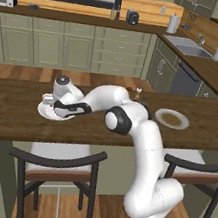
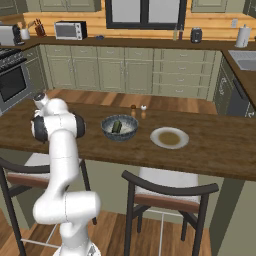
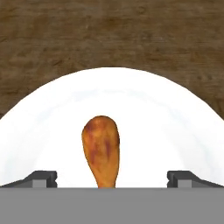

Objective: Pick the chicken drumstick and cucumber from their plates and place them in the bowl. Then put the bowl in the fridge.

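Our gripper [image 3: 106, 179] hangs spread above the round white plate [image 3: 175, 118], the small orange-brown chicken drumstick [image 3: 101, 151] centred between its tips, long axis running along the gap.

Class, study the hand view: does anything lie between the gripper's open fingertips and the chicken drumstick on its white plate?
Nothing visible does. The chicken drumstick lies alone on the plate, in line with the gap of the open gripper; one fingertip stands clear to each side.

Chicken drumstick's [image 3: 101, 151] bone end behind the bottom band; plate [image 3: 175, 127] edge-cropped.
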